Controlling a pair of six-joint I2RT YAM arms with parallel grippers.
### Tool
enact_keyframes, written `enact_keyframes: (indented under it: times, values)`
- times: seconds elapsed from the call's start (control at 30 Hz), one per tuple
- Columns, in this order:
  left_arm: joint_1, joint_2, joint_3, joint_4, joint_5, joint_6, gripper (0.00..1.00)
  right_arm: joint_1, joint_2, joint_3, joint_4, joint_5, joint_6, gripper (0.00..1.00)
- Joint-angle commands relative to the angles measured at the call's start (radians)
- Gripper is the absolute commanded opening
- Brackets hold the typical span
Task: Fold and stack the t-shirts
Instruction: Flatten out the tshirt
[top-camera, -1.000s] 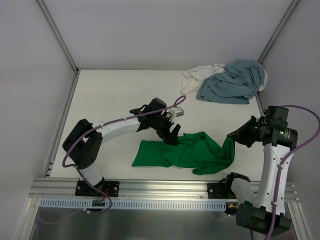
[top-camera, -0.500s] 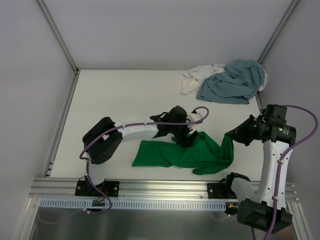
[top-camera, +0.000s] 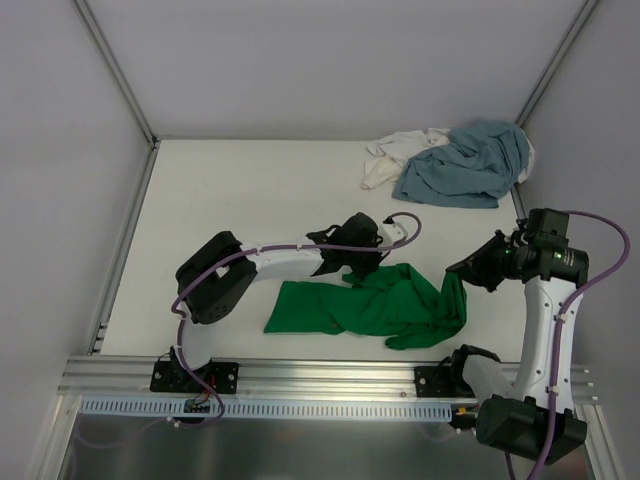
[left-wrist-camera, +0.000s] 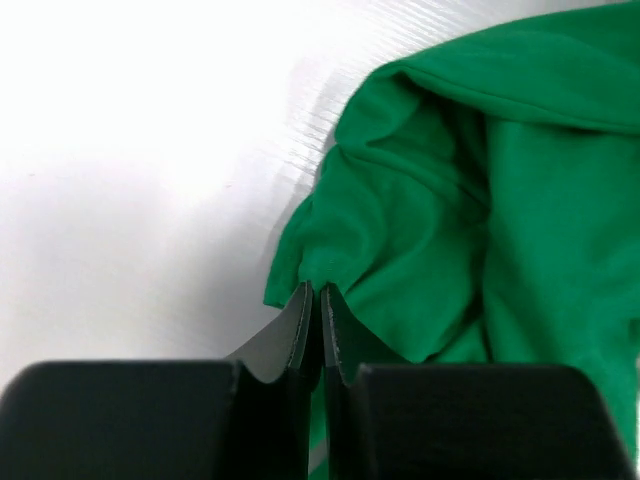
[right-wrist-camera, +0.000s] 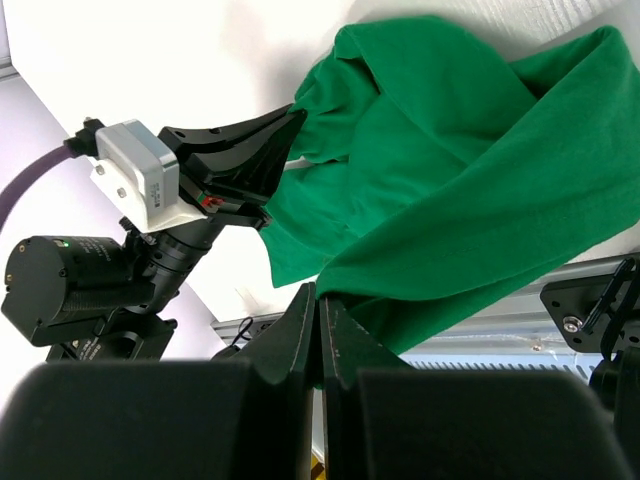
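Note:
The bright green t-shirt (top-camera: 330, 308) lies crumpled across the near middle of the table. My left gripper (top-camera: 368, 272) is at its far edge, shut on a bunched fold of green cloth (left-wrist-camera: 312, 288). My right gripper (top-camera: 457, 273) is shut on the green shirt's right edge (right-wrist-camera: 318, 300) and holds that end lifted off the table. In the right wrist view the green shirt (right-wrist-camera: 450, 150) stretches away toward the left gripper's black fingers (right-wrist-camera: 250, 150). The grey-blue t-shirt (top-camera: 465, 165) and the white t-shirt (top-camera: 393, 153) lie heaped together at the far right corner.
The white table (top-camera: 240, 200) is bordered by an aluminium rail (top-camera: 300, 378) along the near edge and by frame posts (top-camera: 115, 70) at the back corners. Pale walls close in on three sides.
My left gripper swung right onto the green shirt's far edge and went from open to shut on the cloth. The right arm has hardly moved and keeps its grip.

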Motion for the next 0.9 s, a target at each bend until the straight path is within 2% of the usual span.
enact_keyframes:
  times: [0.0,0.3,0.43,0.53,0.63,0.77,0.87]
  values:
    - [-0.002,-0.012,0.022,0.035,-0.059,0.021,0.00,0.006,-0.003,-0.009,0.010,-0.022,0.003,0.01]
    - [0.003,-0.057,0.012,0.029,-0.131,0.033,0.00,0.006,-0.005,-0.009,0.010,-0.023,0.005,0.00]
    - [0.047,-0.198,0.000,-0.003,-0.257,0.082,0.00,0.006,0.015,0.055,0.030,-0.033,0.008,0.00]
    - [0.140,-0.378,-0.008,-0.045,-0.345,0.130,0.00,0.006,0.078,0.229,0.039,-0.036,-0.012,0.01]
    - [0.185,-0.523,-0.001,-0.103,-0.390,0.217,0.00,0.006,0.150,0.365,0.045,-0.036,-0.030,0.01]
    - [0.275,-0.679,0.037,-0.193,-0.451,0.300,0.00,0.006,0.260,0.677,0.020,-0.034,-0.055,0.00]
    - [0.309,-0.773,0.081,-0.250,-0.476,0.360,0.00,0.003,0.334,0.806,-0.003,-0.023,-0.066,0.00]
